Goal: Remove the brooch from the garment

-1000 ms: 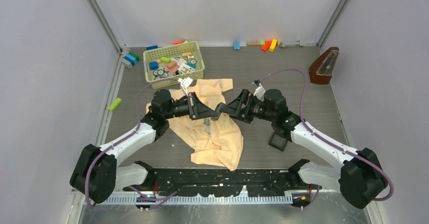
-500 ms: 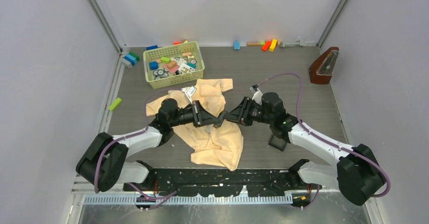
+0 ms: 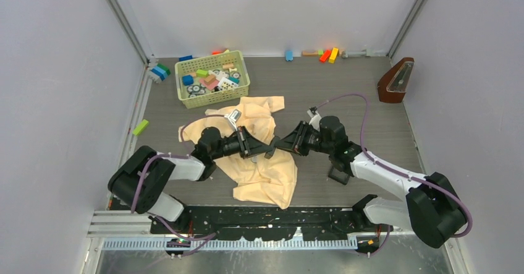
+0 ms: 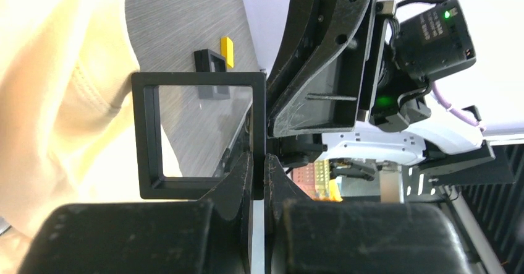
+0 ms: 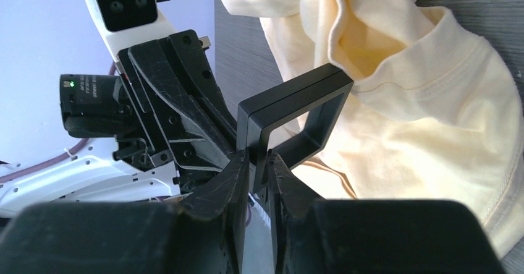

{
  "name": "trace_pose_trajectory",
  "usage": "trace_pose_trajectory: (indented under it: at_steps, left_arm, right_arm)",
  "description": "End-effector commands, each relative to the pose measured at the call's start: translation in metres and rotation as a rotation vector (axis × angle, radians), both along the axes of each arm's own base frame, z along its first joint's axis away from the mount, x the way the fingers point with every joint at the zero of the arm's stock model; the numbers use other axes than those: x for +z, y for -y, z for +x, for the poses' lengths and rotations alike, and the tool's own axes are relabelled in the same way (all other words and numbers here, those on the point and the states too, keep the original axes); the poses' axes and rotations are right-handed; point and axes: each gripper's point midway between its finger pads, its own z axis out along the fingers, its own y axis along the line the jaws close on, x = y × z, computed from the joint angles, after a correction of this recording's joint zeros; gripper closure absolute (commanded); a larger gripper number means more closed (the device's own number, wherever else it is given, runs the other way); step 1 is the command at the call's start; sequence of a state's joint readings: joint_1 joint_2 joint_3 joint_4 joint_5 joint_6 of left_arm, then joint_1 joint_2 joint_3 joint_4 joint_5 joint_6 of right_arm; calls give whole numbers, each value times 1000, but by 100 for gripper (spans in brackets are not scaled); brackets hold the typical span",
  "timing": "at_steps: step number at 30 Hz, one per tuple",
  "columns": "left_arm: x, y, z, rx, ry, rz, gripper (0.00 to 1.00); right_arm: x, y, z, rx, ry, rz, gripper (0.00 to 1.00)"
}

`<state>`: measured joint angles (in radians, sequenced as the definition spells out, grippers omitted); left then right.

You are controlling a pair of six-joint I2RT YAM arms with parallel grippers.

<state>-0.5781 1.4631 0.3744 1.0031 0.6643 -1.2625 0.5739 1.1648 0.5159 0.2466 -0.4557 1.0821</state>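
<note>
A pale yellow garment (image 3: 266,176) lies crumpled mid-table; it also fills the left of the left wrist view (image 4: 49,101) and the right of the right wrist view (image 5: 420,101). Above it my two grippers meet tip to tip. My left gripper (image 3: 266,148) (image 4: 259,162) is shut on one edge of a black square tray (image 4: 198,181) with a clear window. My right gripper (image 3: 277,145) (image 5: 258,160) pinches the same tray (image 5: 290,104) from the opposite side. The brooch is hidden from all views.
A second black square tray (image 3: 338,174) lies on the table under the right arm, seen also in the left wrist view (image 4: 213,60) beside a yellow block (image 4: 227,50). A green basket (image 3: 212,80) of blocks stands behind the garment. A brown metronome (image 3: 395,81) is far right.
My right jaws have closed from wide open onto the tray. Both grippers have sunk slightly toward the garment, and the left arm has folded lower.
</note>
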Motion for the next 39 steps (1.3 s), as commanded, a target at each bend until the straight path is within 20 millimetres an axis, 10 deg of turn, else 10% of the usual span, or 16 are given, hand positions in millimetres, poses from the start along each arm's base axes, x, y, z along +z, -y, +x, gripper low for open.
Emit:
trace_pose_trajectory:
  at_steps: [1,21,29,39]
  left_arm:
    - [33,7,4,23,100,-156,100]
    - [-9,9,17,99,37,-111,100]
    - [-28,21,13,53,40,-67,100]
    - [-43,23,14,46,10,-42,100]
  right_arm:
    - [-16,0,-1,-12,-26,-19,81]
    - [-88,25,-21,-51,-184,-204,99]
    - [-83,27,-17,-57,-153,-219,71]
    - [-91,31,-17,-49,-169,-275,70]
